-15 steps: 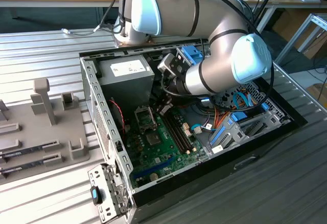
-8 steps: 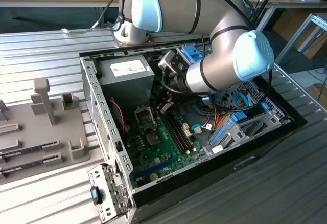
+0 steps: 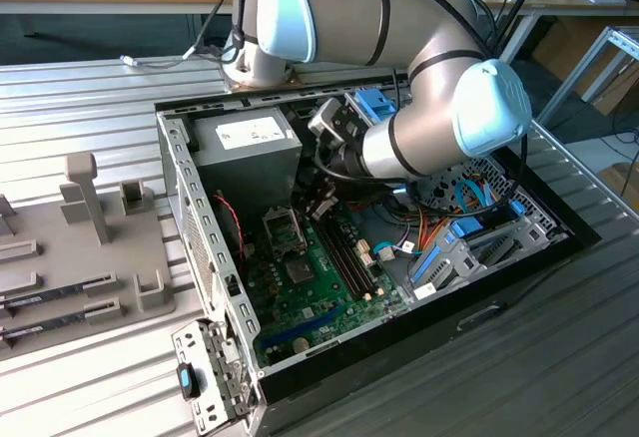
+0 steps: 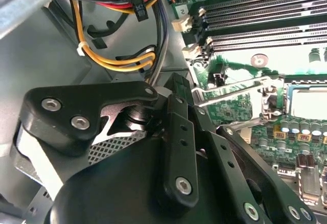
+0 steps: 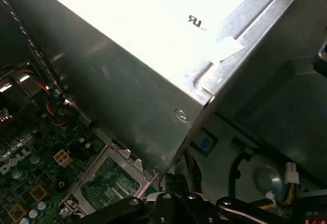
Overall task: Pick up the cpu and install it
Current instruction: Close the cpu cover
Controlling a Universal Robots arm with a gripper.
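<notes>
Open pc case point(image 3: 196, 225) lies on its side on ribbed metal table point(image 3: 70, 98), arm point(image 3: 399, 28) bent down into it. Gripper point(image 3: 320, 202) is low inside the case, just beside the power-supply box point(image 3: 248, 150) on the exterior view's right, hanging over the motherboard point(image 3: 318, 287) near the socket frame point(image 3: 283, 229) and the upper end of the memory slots point(image 3: 351, 259). Gripper is closed, nothing seen held. In the second wrist view a thin metal lever point(image 4: 240, 92) stands up off the board next to the socket frame. The cpu point(image 4: 309, 101) looks to be the pale flat square lying inside that frame at the picture edge, not certain, partly cut off. Yellow and orange cables point(image 4: 115, 60) run along the case floor behind the gripper. First wrist view has the silver side of the power-supply box close up, green board below it. Grey fixture plate point(image 3: 60, 247) sits on the exterior view's left, close beside the case, two memory sticks point(image 3: 60, 295) lying in its holders
</notes>
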